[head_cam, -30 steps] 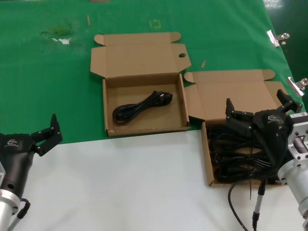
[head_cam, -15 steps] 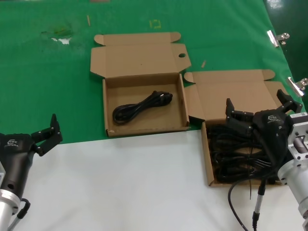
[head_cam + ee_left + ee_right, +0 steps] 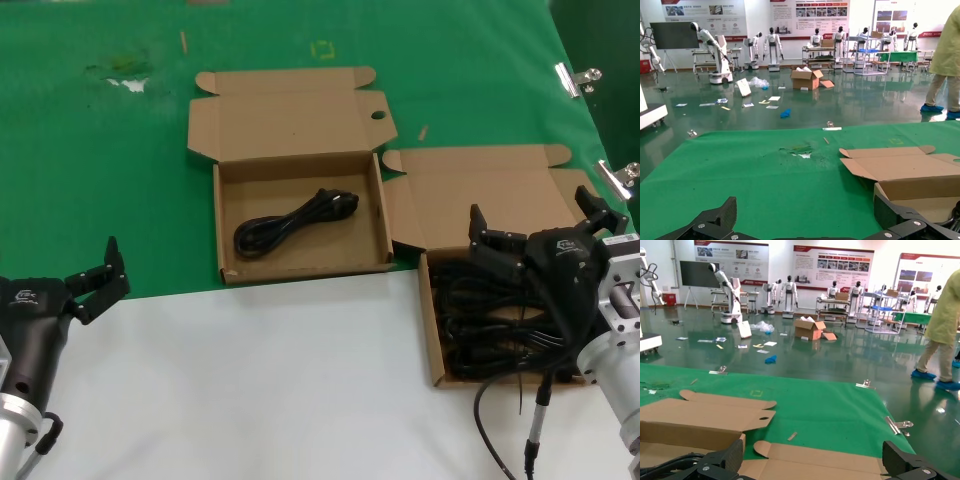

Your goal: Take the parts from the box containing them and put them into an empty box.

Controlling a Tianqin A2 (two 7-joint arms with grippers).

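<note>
Black grippers with small white logos, silver wrist cylinders, thin grey wire (image 3: 497, 432)

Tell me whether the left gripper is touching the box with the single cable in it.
Apart. In the head view the left gripper sits open at the table's near left edge, with a wide strip of green cloth between it and the box.

You're looking at two plain brown cardboard boxes (image 3: 300, 215) (image 3: 480, 190), matt. The black cables (image 3: 295, 222) look rubbery with a slight sheen. The green cloth (image 3: 90, 180) is matt (scuffed in one patch); the white tabletop (image 3: 260, 390) is smooth.
</note>
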